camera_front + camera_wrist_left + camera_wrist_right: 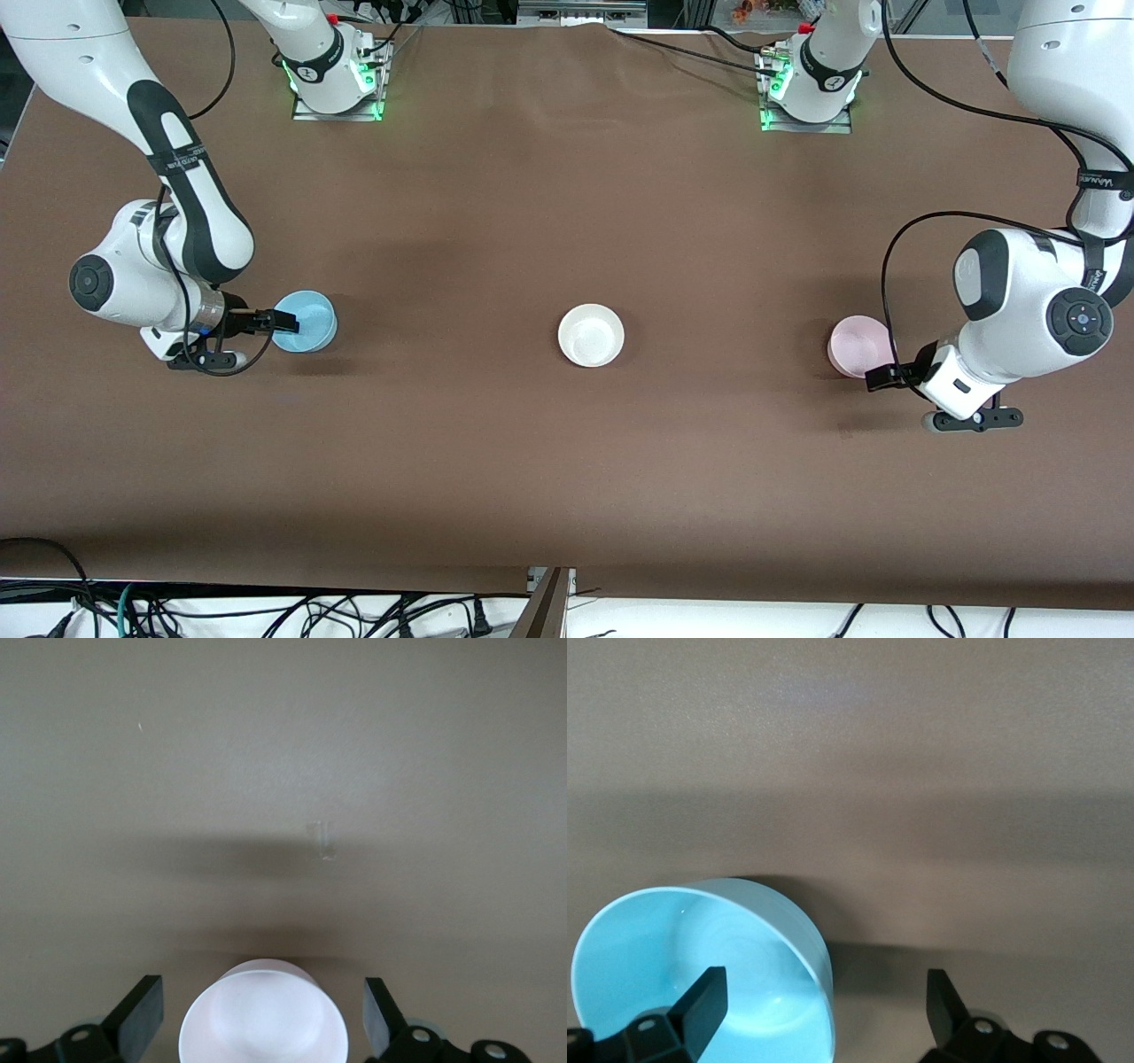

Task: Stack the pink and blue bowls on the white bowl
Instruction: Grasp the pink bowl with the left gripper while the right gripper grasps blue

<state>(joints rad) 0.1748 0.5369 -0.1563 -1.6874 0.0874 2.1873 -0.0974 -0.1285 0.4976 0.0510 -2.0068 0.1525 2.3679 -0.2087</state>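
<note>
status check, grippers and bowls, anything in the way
Left gripper open, well above pink bowl. Right gripper open, one finger inside blue bowl, over its rim. White bowl mid-table, nothing stacked. Nothing in the way.

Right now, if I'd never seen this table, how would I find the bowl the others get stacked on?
Start with the brown table and look to its middle, midway between the two robot arms. There stands a small round white plastic bowl, upright, alone. Unlike the sky-blue bowl and pale pink bowl toward the table's ends, no gripper is near it.
</note>
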